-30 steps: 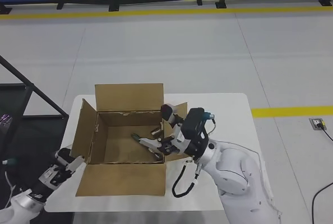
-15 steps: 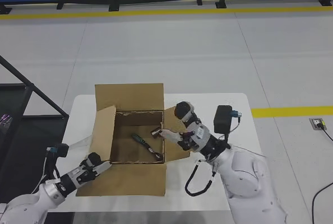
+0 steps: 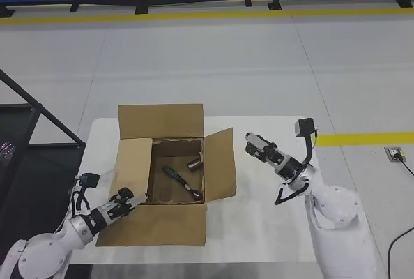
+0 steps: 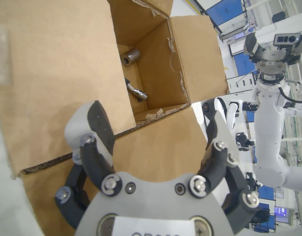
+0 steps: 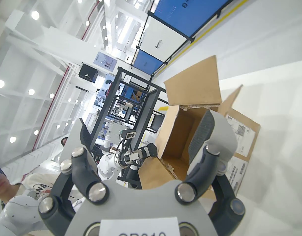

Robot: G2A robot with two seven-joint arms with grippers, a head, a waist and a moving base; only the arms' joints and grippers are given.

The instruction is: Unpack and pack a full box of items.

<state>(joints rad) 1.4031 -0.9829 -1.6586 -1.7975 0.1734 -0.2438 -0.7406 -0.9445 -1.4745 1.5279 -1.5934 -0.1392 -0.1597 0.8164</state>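
Box (image 3: 158,223) holds one metal cylinder (image 3: 194,164), one hand tool (image 3: 180,178).

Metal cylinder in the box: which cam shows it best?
Left wrist view: the metal cylinder lies on the box floor by a wall, close enough that its bore shows. The top view gives a small grey shape near the box's right wall. The right wrist view takes the box from the side, its floor hidden.

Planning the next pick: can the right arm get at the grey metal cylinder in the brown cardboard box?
Probably yes, from above: the grey metal cylinder lies uncovered in the brown cardboard box. Only the raised right flap stands between it and the open right gripper.
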